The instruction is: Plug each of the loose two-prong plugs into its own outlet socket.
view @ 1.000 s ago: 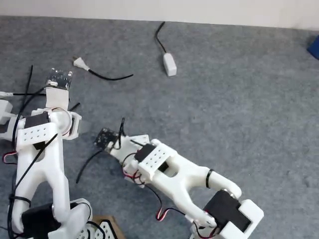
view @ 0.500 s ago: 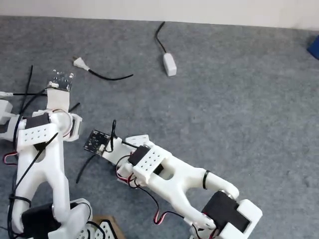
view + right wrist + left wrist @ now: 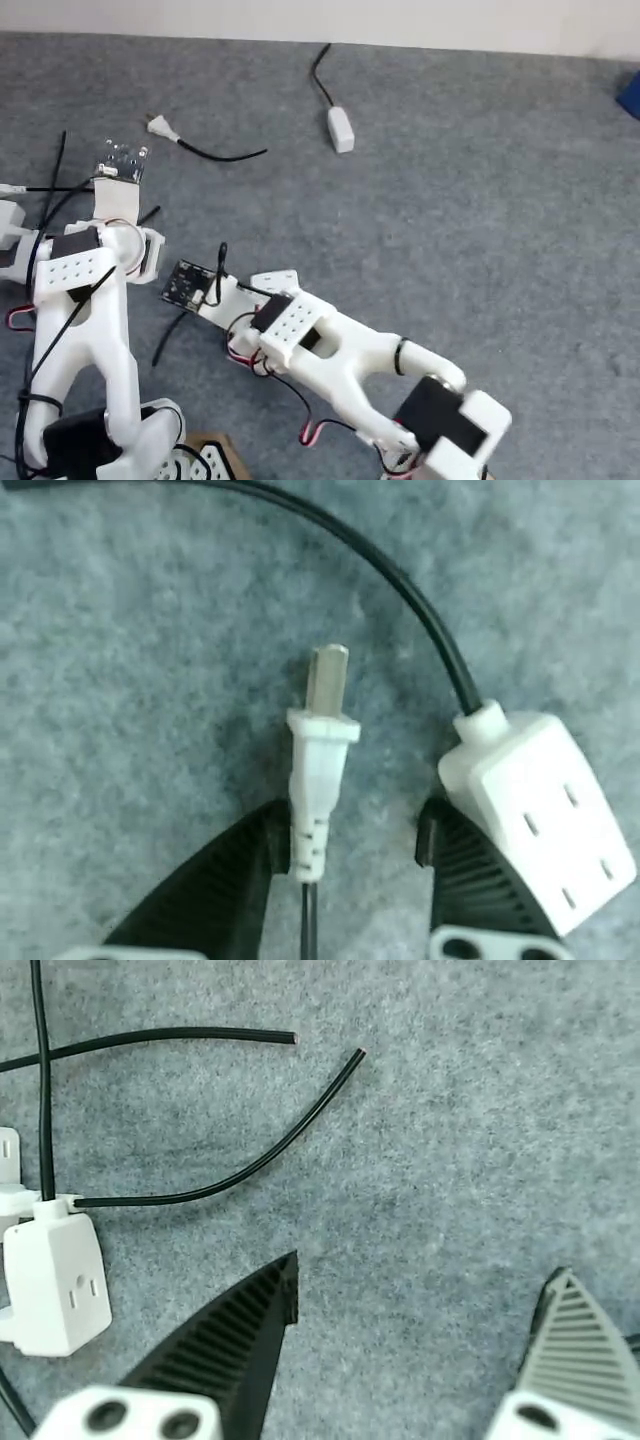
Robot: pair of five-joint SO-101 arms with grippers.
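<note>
Closest, the right tool (image 3: 352,825) is spread around a white plug (image 3: 320,745) that lies on the grey worktop (image 3: 120,680) with its prongs pointing away. A cube socket (image 3: 540,805) sits just beside one finger. The right arm (image 3: 340,350) stretches low toward the left arm (image 3: 80,300), whose left tool (image 3: 424,1268) hangs spread, a white socket (image 3: 55,1280) beside it. Farther off lie a loose plug (image 3: 157,126) and a far socket (image 3: 341,129), well apart.

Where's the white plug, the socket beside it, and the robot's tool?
white plug (image 3: 322,742), right wrist view, on its body below the prongs.
outlet socket (image 3: 540,800), right wrist view, on its slotted face.
right tool (image 3: 352,832), right wrist view, midway between its fingertips.
</note>
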